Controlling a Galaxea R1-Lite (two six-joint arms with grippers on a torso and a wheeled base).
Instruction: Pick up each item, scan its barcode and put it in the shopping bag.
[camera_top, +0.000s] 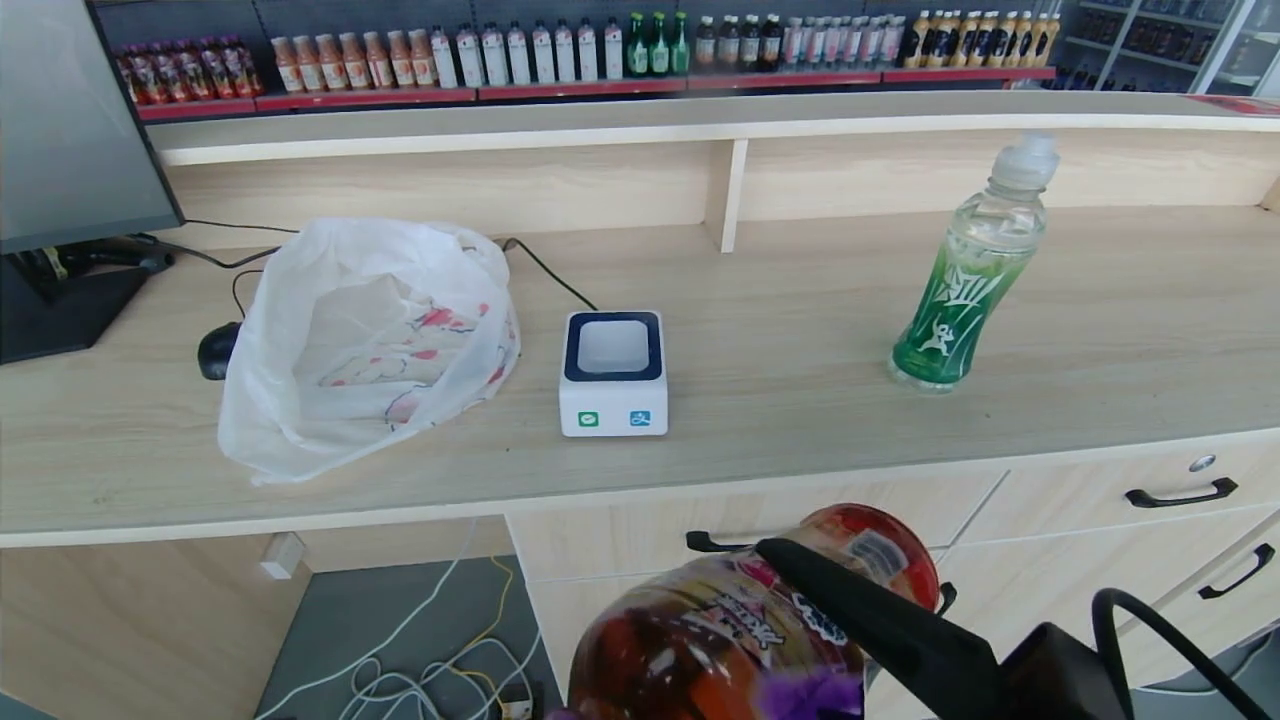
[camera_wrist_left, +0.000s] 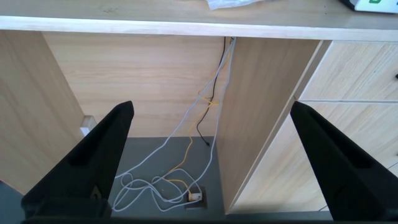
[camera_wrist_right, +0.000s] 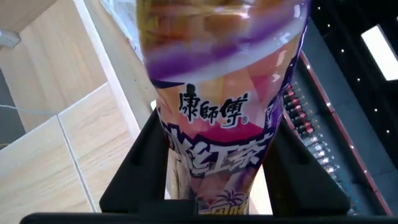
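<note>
My right gripper (camera_top: 800, 610) is shut on a red tea bottle (camera_top: 740, 620) with a purple-and-pink label (camera_wrist_right: 214, 124), held below the counter's front edge. On the counter, a white barcode scanner (camera_top: 613, 372) sits in the middle. To its left a white plastic shopping bag (camera_top: 365, 340) lies open. A green drink bottle (camera_top: 970, 270) stands upright at the right. My left gripper (camera_wrist_left: 208, 162) hangs open below the counter, facing the cabinet and floor cables.
A monitor (camera_top: 75, 130) and a black mouse (camera_top: 217, 350) sit at the counter's left. Cabinet drawers with black handles (camera_top: 1180, 495) run under the counter. Loose cables (camera_top: 400, 670) lie on the floor. A raised shelf (camera_top: 700, 115) backs the counter.
</note>
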